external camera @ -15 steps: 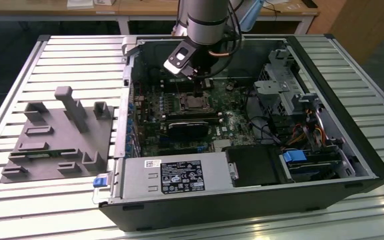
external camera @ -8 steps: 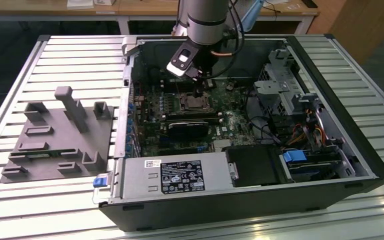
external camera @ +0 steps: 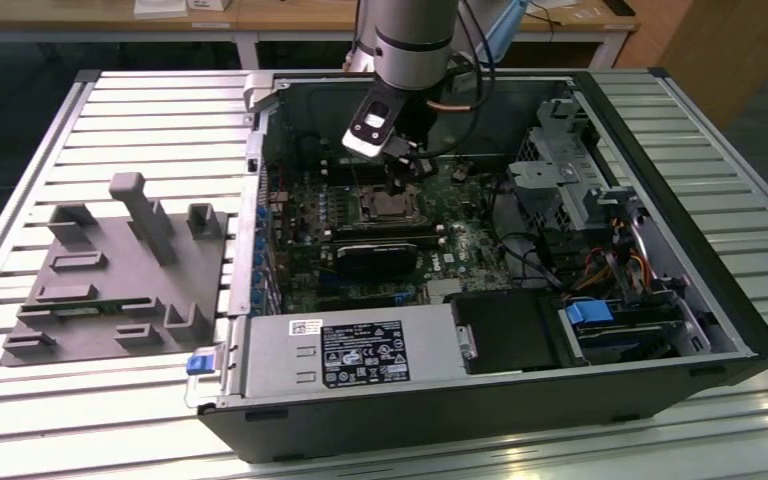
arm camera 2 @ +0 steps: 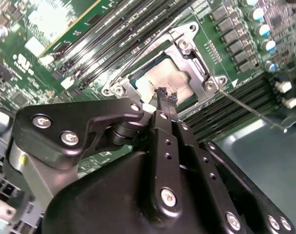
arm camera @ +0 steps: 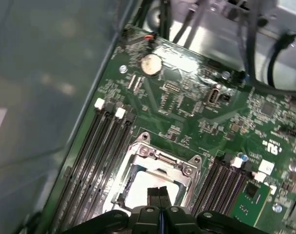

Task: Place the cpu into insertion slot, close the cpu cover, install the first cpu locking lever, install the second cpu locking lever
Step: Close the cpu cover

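Observation:
The cpu (arm camera 2: 170, 78) (arm camera: 138, 190), with its dull silver top, lies in the insertion slot (external camera: 387, 207) on the green motherboard. The silver cpu cover (arm camera 2: 189, 51) (arm camera: 160, 160) lies flat around it, and the chip shows through its window. My gripper (arm camera 2: 166, 96) (arm camera: 159, 192) (external camera: 404, 180) is shut with nothing between its black fingertips, which hover just over the chip's edge; I cannot tell if they touch it. A thin silver locking lever (arm camera 2: 252, 111) sticks out from one socket corner, away from the frame.
Long black memory slots (arm camera: 97, 156) (arm camera 2: 114, 34) flank the socket on both sides. In the exterior view a black heatsink block (external camera: 381, 255) sits just in front of the socket, the drive cage (external camera: 571, 185) stands on the right, and a grey fixture (external camera: 104, 270) lies outside the case on the left.

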`<state>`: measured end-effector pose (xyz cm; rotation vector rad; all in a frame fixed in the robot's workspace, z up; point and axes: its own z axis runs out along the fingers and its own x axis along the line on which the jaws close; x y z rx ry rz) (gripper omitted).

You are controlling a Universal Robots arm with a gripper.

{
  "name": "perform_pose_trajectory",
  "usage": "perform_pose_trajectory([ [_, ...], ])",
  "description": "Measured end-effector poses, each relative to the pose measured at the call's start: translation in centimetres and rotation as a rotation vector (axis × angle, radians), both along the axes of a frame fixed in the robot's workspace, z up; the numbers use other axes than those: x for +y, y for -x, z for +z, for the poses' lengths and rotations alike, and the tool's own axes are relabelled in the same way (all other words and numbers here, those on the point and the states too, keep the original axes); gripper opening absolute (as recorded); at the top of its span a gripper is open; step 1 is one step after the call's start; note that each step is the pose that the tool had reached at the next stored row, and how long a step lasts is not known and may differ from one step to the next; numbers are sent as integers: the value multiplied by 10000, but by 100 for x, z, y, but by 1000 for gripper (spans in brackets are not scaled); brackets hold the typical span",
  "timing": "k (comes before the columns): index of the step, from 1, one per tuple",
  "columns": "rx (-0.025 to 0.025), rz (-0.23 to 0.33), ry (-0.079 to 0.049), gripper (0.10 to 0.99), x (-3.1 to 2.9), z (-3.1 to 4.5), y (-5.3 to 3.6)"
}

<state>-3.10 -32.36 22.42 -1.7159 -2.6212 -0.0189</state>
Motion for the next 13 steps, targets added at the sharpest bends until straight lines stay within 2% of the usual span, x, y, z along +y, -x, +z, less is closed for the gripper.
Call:
perform_pose_trajectory([
  [13, 0, 2247, 123, 102, 0, 0, 0],
])
